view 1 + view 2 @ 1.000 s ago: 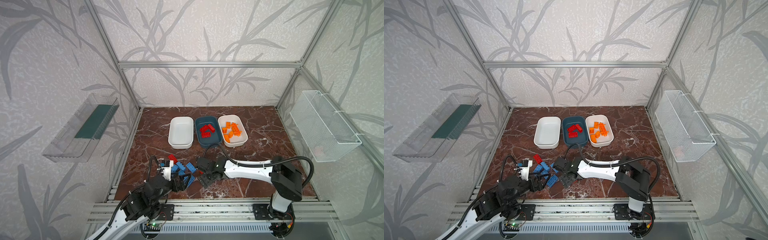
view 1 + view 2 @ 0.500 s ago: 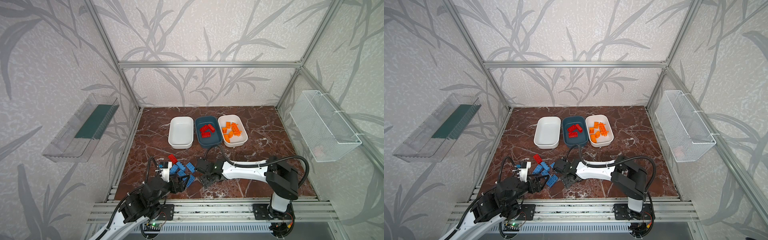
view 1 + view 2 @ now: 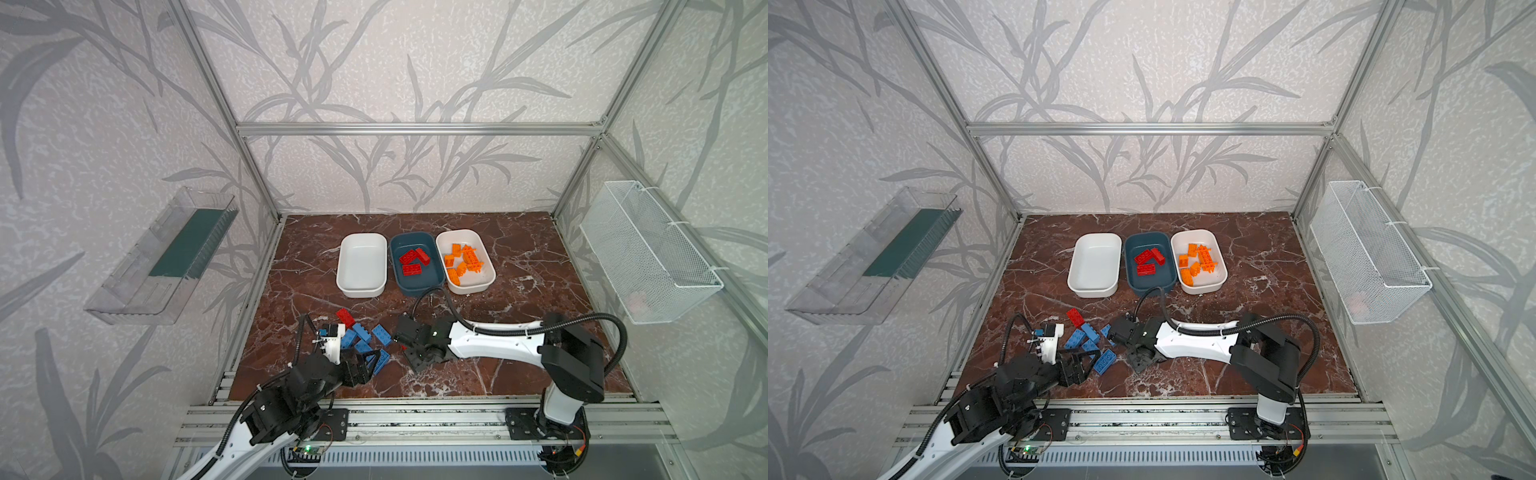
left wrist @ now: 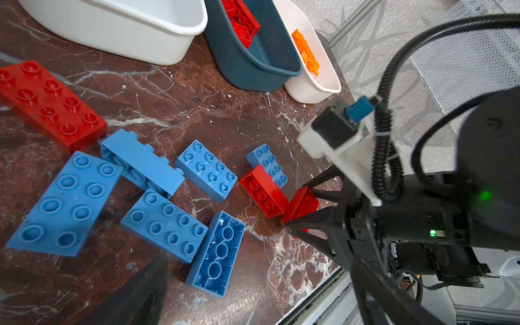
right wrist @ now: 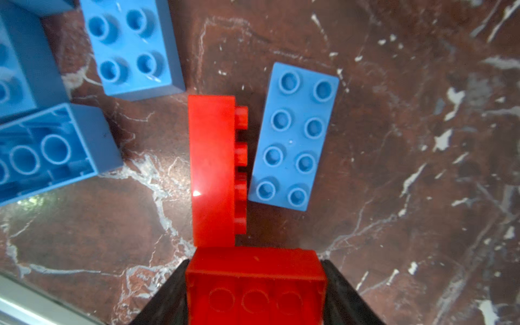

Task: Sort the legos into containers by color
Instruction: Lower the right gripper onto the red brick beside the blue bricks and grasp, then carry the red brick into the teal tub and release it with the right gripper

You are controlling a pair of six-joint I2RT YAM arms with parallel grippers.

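One red brick [image 5: 253, 289], 2x4, in the right gripper [image 4: 298, 206], near edge of the marble table [image 3: 519, 266].
Nearest: left gripper [image 3: 368, 361] spread wide by the blue bricks [image 3: 381, 334], nothing held. Right fingers [image 5: 346, 295] closed on the red brick's short ends; glossy, hollow underside toward the wrist camera, long axis finger to finger. Beyond: second red brick [image 5: 212, 168] on its side, studs toward a flat blue brick [image 5: 294, 135]. Farthest: white tub [image 3: 359, 291], teal tub [image 3: 415, 289] with red bricks [image 3: 413, 259], second white tub [image 3: 473, 286] with orange pieces [image 3: 463, 264].
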